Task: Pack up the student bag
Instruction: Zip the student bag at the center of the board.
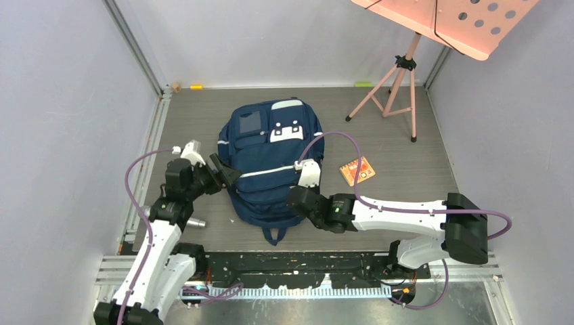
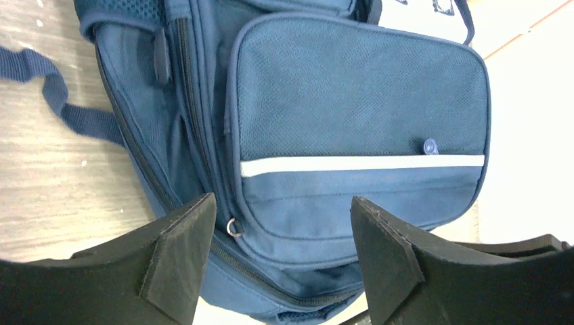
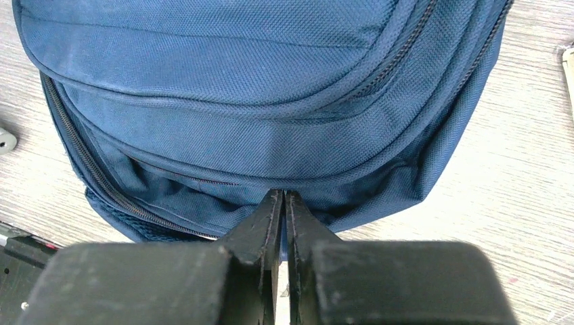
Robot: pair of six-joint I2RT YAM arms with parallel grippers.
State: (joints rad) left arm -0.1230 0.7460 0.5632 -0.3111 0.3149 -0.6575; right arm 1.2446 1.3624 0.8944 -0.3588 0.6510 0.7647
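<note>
**Packing the student bag: the zip-handling stage, near end of the table to far.**

The right hand (image 3: 283, 196) has its two black fingers pressed together. Their tips rest against the near end of the large navy blue fabric backpack (image 3: 237, 81). Whether a fold of cloth or a pull is pinched between them cannot be told.

The left hand (image 2: 281, 203) is spread wide and grips nothing. It faces the side of the bag, and a small metal zip ring (image 2: 233, 228) lies just beside one finger.

The backpack lies flat on the grey wood-grain table (image 1: 420, 135) between the two hands, with its striped front pocket upward. The zips in view appear closed.

A small flat orange card (image 1: 357, 170) lies on the table beyond the right hand, to its outer side and apart from the bag. Farther off stands a pink tripod stand (image 1: 399, 81).

**Step in hand (judged):** the zip is being worked to give access to a compartment, since the card remains outside the bag.

**Next move (judged):**
- The open left hand must settle on the ring or its pull and close squarely.
- It must then draw along the curved track.
- Meanwhile the right hand must steady the fabric so the bag does not slide or bunch.
</note>
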